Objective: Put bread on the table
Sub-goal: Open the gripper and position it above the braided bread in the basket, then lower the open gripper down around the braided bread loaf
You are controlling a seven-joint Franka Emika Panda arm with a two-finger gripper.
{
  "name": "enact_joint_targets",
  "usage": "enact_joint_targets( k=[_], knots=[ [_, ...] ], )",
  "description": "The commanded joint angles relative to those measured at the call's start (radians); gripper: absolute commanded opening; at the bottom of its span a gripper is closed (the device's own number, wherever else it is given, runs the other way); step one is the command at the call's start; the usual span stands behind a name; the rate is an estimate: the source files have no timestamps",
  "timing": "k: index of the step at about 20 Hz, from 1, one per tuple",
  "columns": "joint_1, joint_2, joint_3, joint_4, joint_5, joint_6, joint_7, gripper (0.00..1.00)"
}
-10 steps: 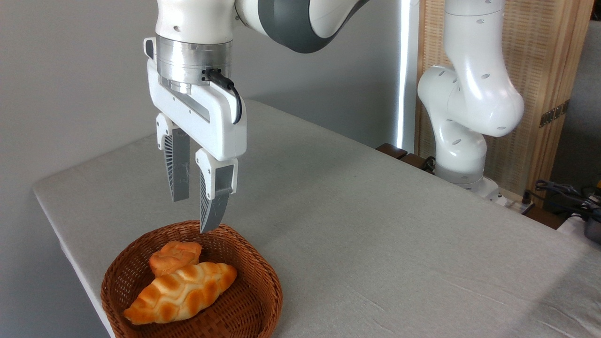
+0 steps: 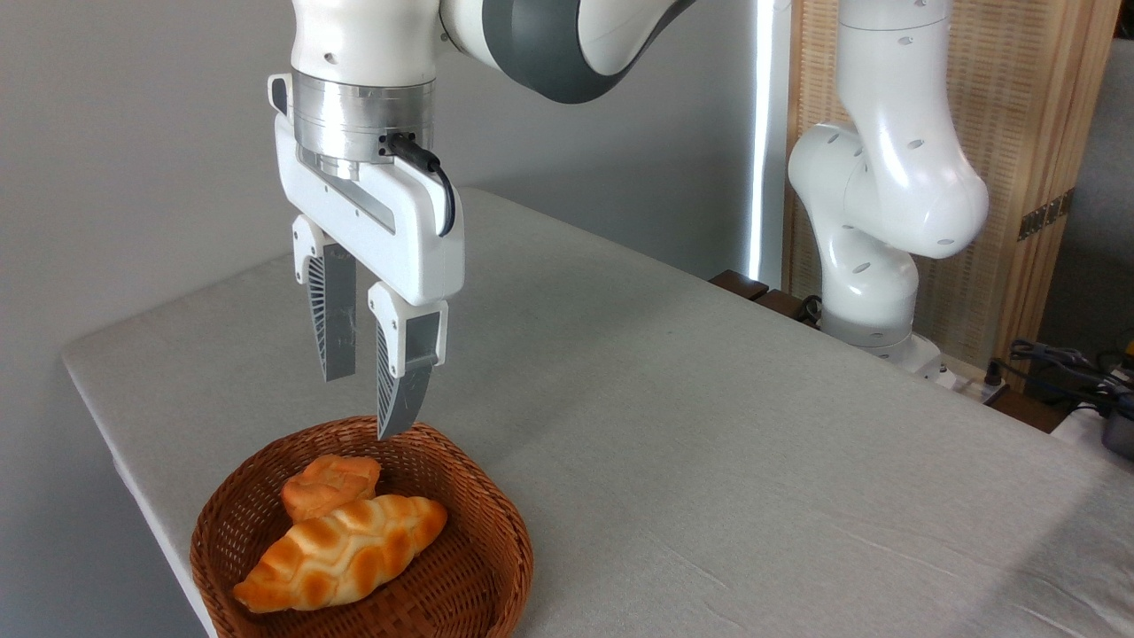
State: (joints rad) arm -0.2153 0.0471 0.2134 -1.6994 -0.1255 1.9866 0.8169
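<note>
Cloth-like grey covers the surface [image 2: 709, 425], a broad flat top with a rounded corner at the far left and faint creases toward the near right. Above its left part hangs the robot arm [image 2: 549, 35], smooth white shells with a dark grey joint band and a brushed metal ring at the wrist. Its base column stands at the surface's far edge, to the right of the basket and well apart from it, in front of a slatted wooden screen [image 2: 1019, 133].

The basket [image 2: 496, 567] sits at the near left edge of the surface: round, shallow, woven of brown wicker with a thick braided rim.

The end effector [image 2: 365, 408] points straight down just above the basket's far rim, touching nothing. Its two fingers are white at the root and grey, ribbed and tapering to wedge tips; they stand fully apart, with clear space between them and nothing held.

The bread [image 2: 341, 554] lies inside the basket, slanting from the near left up to the middle: a long braided loaf with pointed ends, glossy golden-orange with pale seams. Behind it and touching it, toward the basket's far wall, rests a small round bun [image 2: 330, 483], orange and lumpy.
</note>
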Motion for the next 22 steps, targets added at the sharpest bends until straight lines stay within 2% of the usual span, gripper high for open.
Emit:
enact_joint_targets(
  k=[1,7,12,16,19,22],
  knots=[
    [-0.004,0.004,-0.002,0.006,-0.016,-0.014,-0.015,1.0],
    [-0.004,0.002,-0.006,0.007,-0.014,-0.051,-0.013,1.0],
    [-0.004,0.002,-0.015,0.004,-0.008,-0.058,-0.068,1.0],
    [-0.004,0.0,-0.022,0.009,0.003,-0.127,-0.07,1.0],
    [-0.004,-0.003,-0.023,0.009,0.061,-0.146,-0.113,1.0],
    [-0.004,-0.01,-0.034,0.01,0.124,-0.212,-0.16,1.0]
  ],
)
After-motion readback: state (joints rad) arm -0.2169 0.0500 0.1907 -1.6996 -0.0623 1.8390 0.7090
